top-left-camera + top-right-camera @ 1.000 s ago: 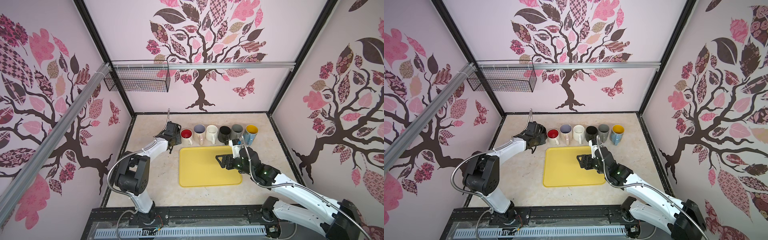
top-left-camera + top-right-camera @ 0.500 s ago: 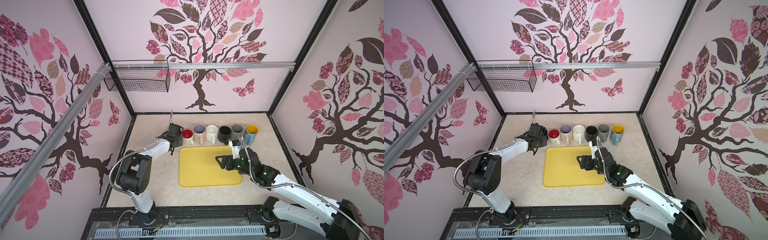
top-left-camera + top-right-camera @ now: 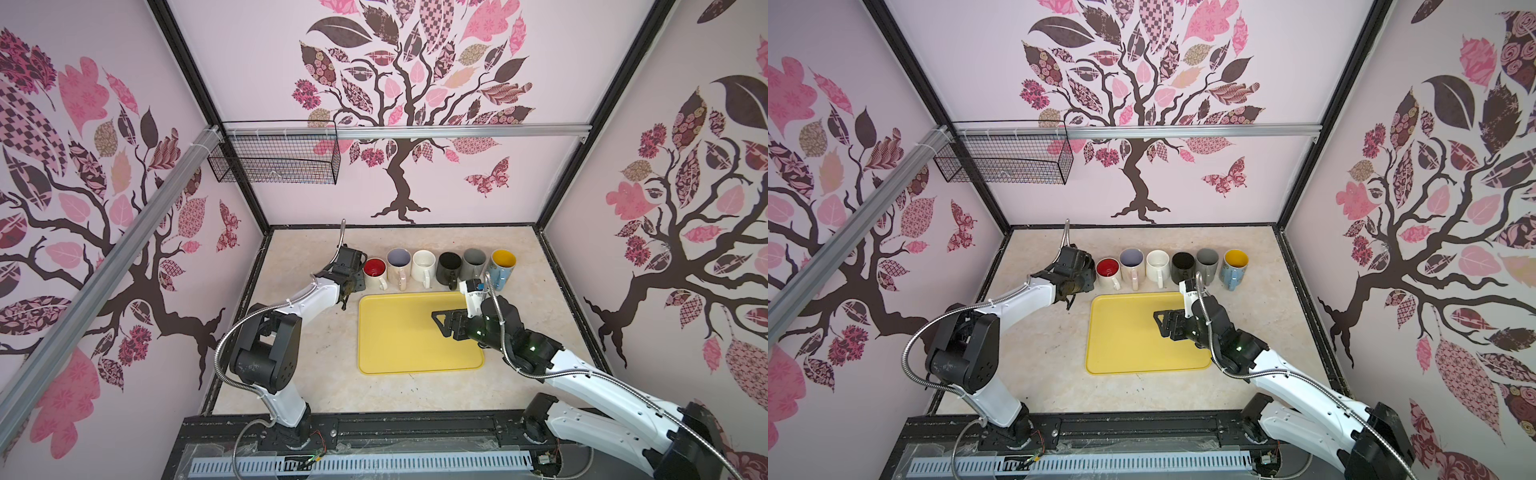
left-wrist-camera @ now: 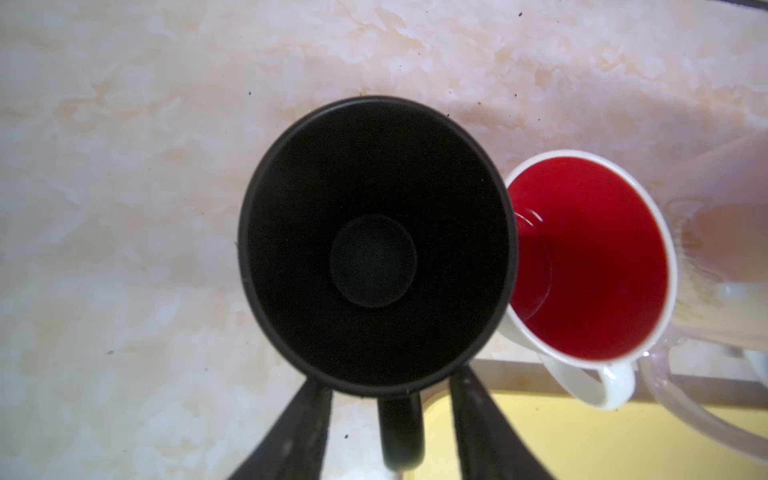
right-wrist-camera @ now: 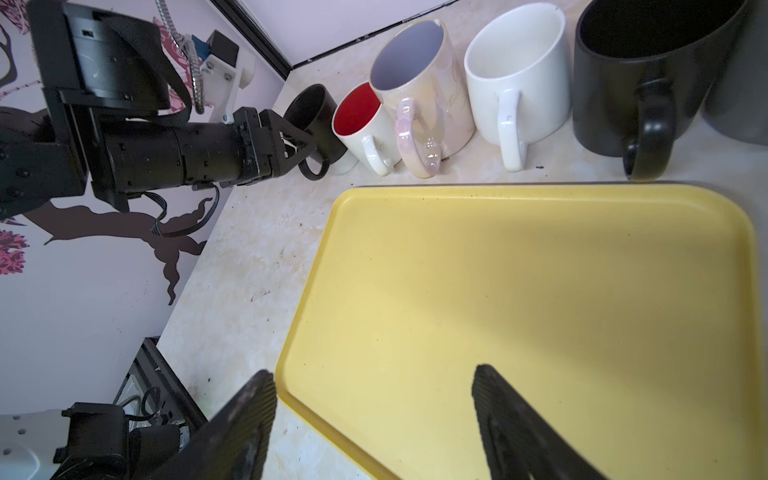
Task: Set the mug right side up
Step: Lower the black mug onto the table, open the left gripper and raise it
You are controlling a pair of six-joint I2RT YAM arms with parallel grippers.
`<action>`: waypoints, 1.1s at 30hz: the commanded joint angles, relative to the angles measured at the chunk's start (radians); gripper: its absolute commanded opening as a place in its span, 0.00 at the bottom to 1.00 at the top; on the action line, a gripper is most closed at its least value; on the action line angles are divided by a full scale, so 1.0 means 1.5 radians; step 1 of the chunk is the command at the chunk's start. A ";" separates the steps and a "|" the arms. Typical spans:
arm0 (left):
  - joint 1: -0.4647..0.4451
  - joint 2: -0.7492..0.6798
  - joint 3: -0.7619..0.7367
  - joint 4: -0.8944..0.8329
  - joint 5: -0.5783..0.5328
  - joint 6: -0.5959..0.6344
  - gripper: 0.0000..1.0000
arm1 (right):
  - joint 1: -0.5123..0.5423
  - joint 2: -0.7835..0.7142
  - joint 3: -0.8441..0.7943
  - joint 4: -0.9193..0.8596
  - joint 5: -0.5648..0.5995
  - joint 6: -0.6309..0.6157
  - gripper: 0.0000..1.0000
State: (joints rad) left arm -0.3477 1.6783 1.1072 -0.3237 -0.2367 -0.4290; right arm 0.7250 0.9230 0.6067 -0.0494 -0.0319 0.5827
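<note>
Straddling the black mug (image 4: 374, 249) handle (image 4: 401, 436), left fingers (image 4: 295, 436) stand partly open, seemingly untouching.

A yellow tray (image 3: 395, 349) lies flat on the pale marbled table (image 3: 307, 374). Up at the back wall, a black wire basket (image 3: 274, 160) hangs from an aluminium rail (image 3: 457, 132), beside the painted tree (image 3: 399, 183).

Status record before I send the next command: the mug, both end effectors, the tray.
target: black mug
orientation: upright, mouth up
location: on the table, beside the red mug
left end effector: open, straddling the handle, not gripping
right end effector: open, empty, above the yellow tray
tray contents: no mugs on it
task state: mug looks righted and released
</note>
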 commanded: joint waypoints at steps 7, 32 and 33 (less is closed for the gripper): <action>-0.036 -0.187 -0.047 -0.020 -0.118 -0.006 0.96 | 0.000 -0.024 0.019 -0.033 0.045 -0.013 1.00; 0.068 -0.251 -0.526 0.734 -0.262 0.316 0.97 | 0.001 -0.101 -0.023 -0.001 0.157 -0.099 1.00; 0.099 -0.212 -0.529 0.774 -0.251 0.315 0.96 | 0.001 -0.099 -0.021 0.001 0.157 -0.102 1.00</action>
State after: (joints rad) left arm -0.2916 1.2572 0.3569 0.6567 -0.5926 0.0040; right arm 0.7250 0.7704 0.5507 -0.0765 0.1871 0.4591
